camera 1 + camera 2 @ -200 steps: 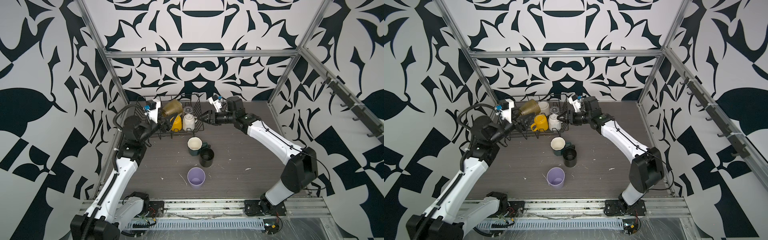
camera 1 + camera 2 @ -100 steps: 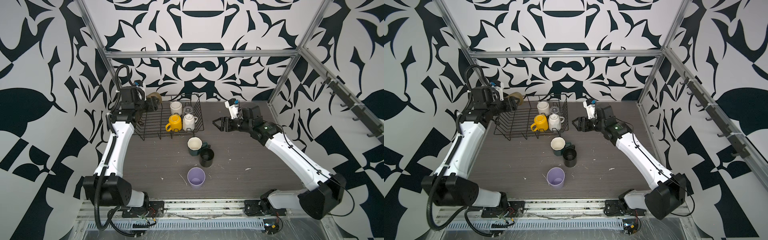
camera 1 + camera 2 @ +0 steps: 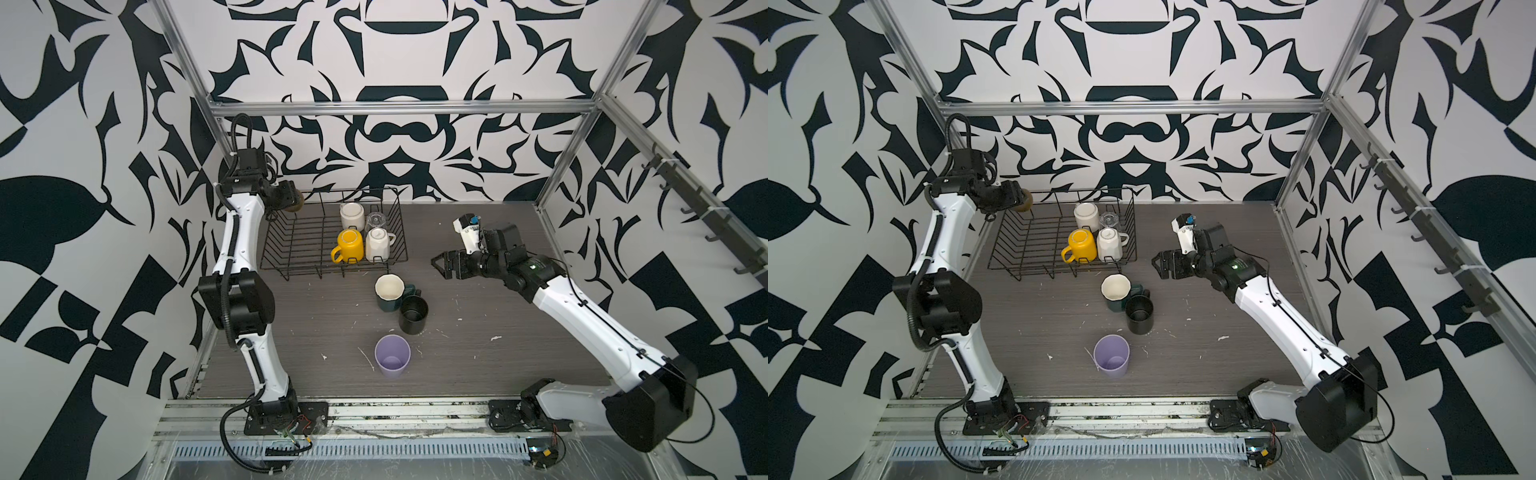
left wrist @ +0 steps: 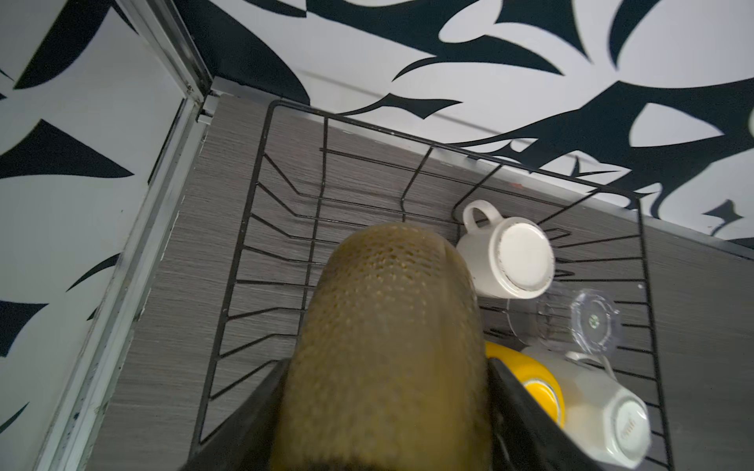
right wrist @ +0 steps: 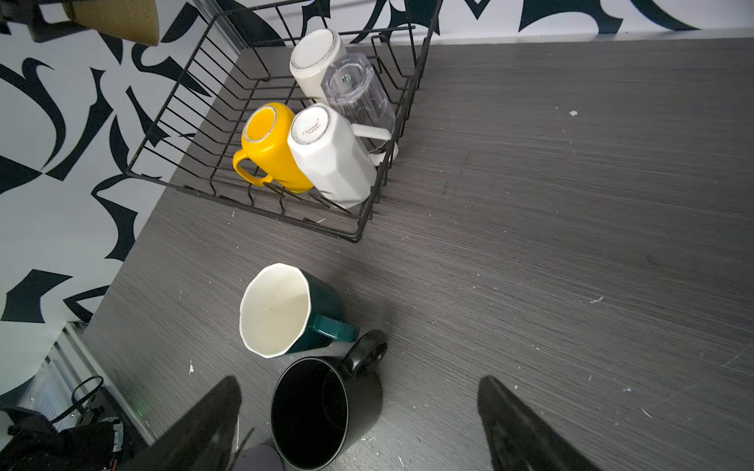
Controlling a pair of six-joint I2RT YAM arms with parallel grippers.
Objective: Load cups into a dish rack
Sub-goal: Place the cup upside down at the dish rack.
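Around the workspace stood black-and-white patterned walls [image 3: 415,62], and within them lay a dark grey wood-grain tabletop [image 3: 519,324] flecked with white specks.

At the left, the left gripper [image 4: 385,369] was clenched on the amber-brown textured glass [image 4: 387,293], with one black finger on each side of it. In both top views the glass hung tilted at the far left corner of the black wire dish rack [image 3: 299,249]. Whether it touched the rim could not be told.

The rack sat on the tabletop near the back wall. Four cups stood upside down at its right end. At the back were the white mug [image 3: 352,215] and, just right of it, the clear glass [image 3: 376,219]. In front of them were the yellow mug [image 3: 350,245], its handle toward the front left, and the cream faceted mug [image 3: 377,244], touching it, with its handle toward the right.

On the tabletop in front of the rack's right end, the dark-green faceted mug [image 3: 389,293], cream inside, stood upright. The black mug [image 3: 413,314] was just beside it to the front right. The lilac tumbler [image 3: 392,356] stood upright nearer the front edge, apart from both.

At the right, the right gripper [image 3: 441,267] hovered above the tabletop, pointing toward the mugs but well apart from them. Its jaws were spread wide and grasped nothing.
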